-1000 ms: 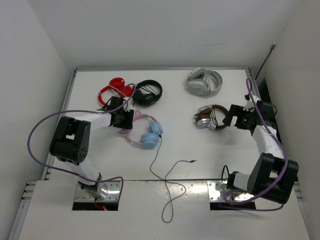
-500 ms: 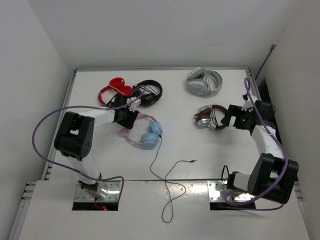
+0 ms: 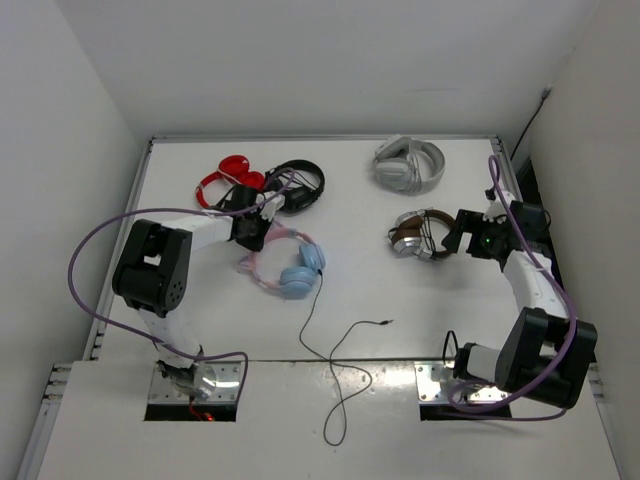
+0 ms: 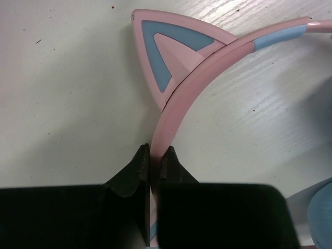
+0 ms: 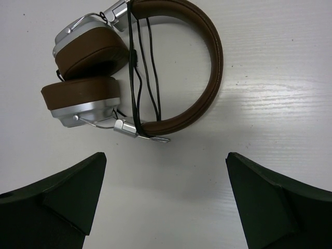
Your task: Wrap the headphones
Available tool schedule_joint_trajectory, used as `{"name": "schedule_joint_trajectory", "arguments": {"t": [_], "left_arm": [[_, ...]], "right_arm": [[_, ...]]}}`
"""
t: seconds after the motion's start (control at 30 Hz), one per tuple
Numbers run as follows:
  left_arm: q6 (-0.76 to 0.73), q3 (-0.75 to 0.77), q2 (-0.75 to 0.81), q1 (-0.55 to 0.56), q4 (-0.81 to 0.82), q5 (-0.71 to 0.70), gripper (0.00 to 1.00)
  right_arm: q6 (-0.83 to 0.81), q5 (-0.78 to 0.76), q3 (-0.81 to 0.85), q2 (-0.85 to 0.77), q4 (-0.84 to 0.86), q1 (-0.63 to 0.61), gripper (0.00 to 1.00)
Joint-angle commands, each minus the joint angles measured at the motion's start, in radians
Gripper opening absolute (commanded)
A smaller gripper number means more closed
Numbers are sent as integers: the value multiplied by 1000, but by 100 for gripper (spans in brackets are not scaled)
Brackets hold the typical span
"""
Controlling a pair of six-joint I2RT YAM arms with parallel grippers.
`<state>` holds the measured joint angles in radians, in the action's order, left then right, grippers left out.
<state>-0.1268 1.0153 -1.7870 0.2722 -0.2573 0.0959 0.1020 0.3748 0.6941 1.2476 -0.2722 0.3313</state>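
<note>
On the left half of the white table [image 3: 350, 290], the left gripper [image 4: 154, 155] is clamped on the pink headband [image 4: 179, 104] of the headphones [image 3: 285, 263], its two black fingers [image 4: 132, 174] pinching the band just below one cat ear [image 4: 163, 49] (pink at the rim, blue inside), which lies flat on the surface. The pair's light blue ear cups [image 3: 303, 268] rest on the table to the near right of that grip. Their thin black cable [image 3: 340, 350] trails loose from the cups toward the near edge, curling in open loops between the two arm bases, with its plug [image 3: 388, 321] lying apart on bare table. Just behind the left gripper sit a red pair [image 3: 228, 178] and a black pair [image 3: 298, 185], side by side. Across the table, the right gripper [image 5: 165, 155] is empty, its jaws spread wide, close beside a brown pair [image 5: 104, 67] that has its own cord wound across the band. A grey pair [image 3: 408, 163] lies farther back near the far edge
</note>
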Motion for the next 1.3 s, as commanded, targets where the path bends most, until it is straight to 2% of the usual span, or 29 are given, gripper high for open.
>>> {"name": "schedule_joint_trajectory", "arguments": {"t": [0.0, 0.1, 0.27, 0.33, 0.5, 0.63, 0.8, 0.97, 1.1, 1.27], "left_arm": [[-16, -40, -63, 21, -94, -5, 2], [-7, -40, -54, 21, -103, -5, 0], [21, -89, 69, 10, -126, 88, 0], [45, -61, 125, -2, -170, 117, 0], [93, 106, 182, -56, -292, 238, 0], [130, 218, 224, -97, -352, 303, 0], [207, 354, 244, -159, -410, 428, 0], [289, 420, 244, -235, -430, 540, 0], [369, 482, 224, -301, -439, 669, 0], [412, 523, 215, -349, -439, 718, 0]], "right_arm": [[-13, 10, 5, -45, 11, 3, 99], [-13, 19, 15, -65, -7, -6, 99], [5, 58, 24, -117, -16, -106, 99], [14, 87, 24, -140, -16, -168, 99], [39, 212, 62, -114, -16, -235, 99], [19, 213, 53, -157, -4, -336, 99], [-13, 213, -40, -250, 106, -489, 99], [45, 257, -137, -286, 221, -601, 99], [84, 257, -206, -286, 315, -679, 95], [107, 233, -240, -243, 435, -794, 94]]}}
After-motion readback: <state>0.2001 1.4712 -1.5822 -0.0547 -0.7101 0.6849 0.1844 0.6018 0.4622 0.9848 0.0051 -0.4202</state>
